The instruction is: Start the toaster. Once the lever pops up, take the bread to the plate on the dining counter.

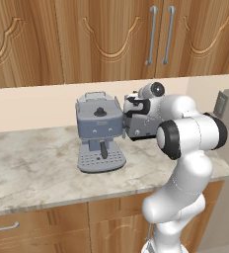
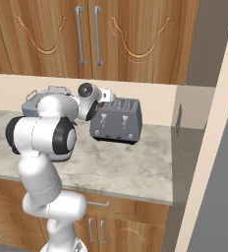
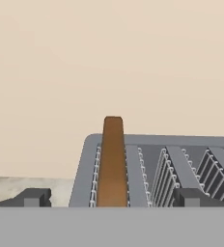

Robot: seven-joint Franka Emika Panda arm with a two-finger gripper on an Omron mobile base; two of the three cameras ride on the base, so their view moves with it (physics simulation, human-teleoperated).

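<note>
The grey toaster (image 2: 117,120) stands on the marble worktop against the beige wall, and my arm partly covers it in the left base view (image 1: 140,126). A brown slice of bread (image 3: 112,164) stands upright in its leftmost slot and sticks up above the top. My gripper (image 3: 113,198) hovers over the toaster's left end (image 2: 107,96), open, with one dark fingertip (image 3: 34,198) on each side of the bread and not touching it. Two levers show on the toaster's front face (image 2: 103,118). The plate and the dining counter are out of view.
A blue-grey espresso machine (image 1: 99,131) stands just left of the toaster. Wooden wall cabinets (image 2: 89,34) hang above. A wall (image 2: 204,123) closes the worktop (image 1: 32,168) on the right, with a socket (image 2: 178,118) on the short return beside it.
</note>
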